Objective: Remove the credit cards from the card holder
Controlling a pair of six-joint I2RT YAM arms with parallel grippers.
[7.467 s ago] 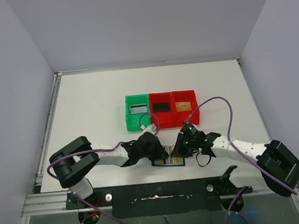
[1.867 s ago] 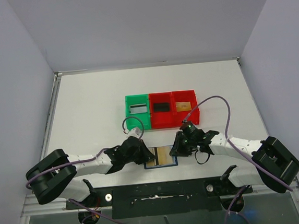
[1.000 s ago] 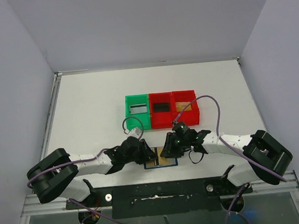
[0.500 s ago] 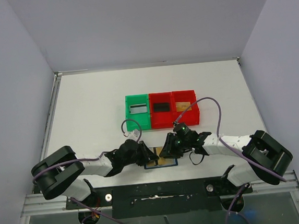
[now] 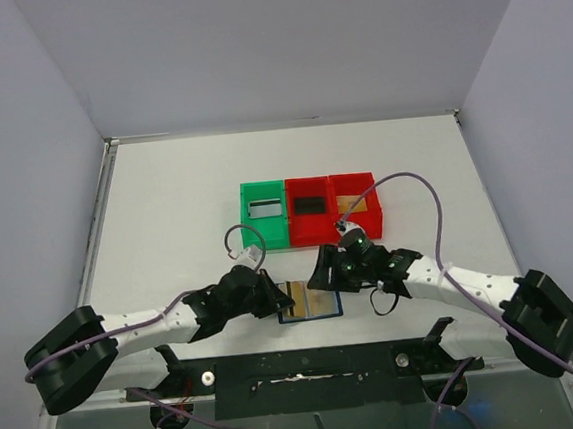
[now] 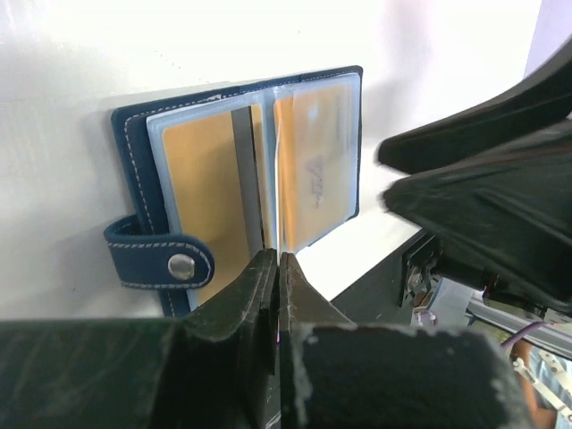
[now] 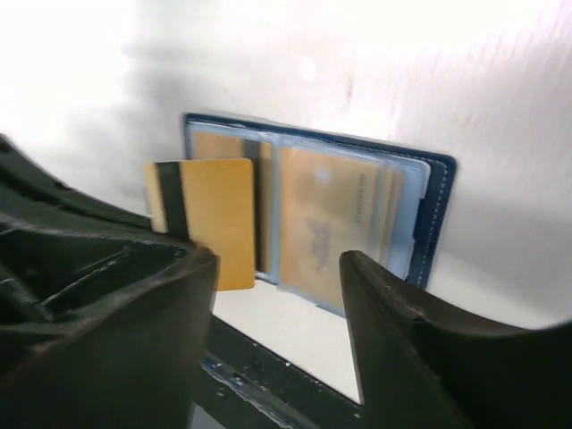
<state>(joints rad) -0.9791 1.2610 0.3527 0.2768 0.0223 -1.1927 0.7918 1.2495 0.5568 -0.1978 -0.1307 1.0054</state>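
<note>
The dark blue card holder [image 5: 324,302] [image 6: 134,134] [image 7: 438,206] lies open near the table's front edge. Tan credit cards [image 6: 315,170] [image 7: 326,223] sit in its clear pockets. My left gripper [image 5: 277,298] [image 6: 278,259] is shut on one gold card with a dark stripe [image 7: 210,219]. That card is edge-on in the left wrist view [image 6: 279,179] and stands over the holder's middle fold. My right gripper [image 5: 327,273] [image 7: 277,295] is open just above the holder's right half, with nothing between its fingers.
A green bin [image 5: 248,218] with a greyish card, a red bin [image 5: 311,230] with a black card and a second red bin [image 5: 356,223] with a tan card stand in a row behind the holder. The black front rail [image 7: 295,375] runs just below it.
My left gripper has closed on the striped gold card. My right gripper has opened and risen a little.
</note>
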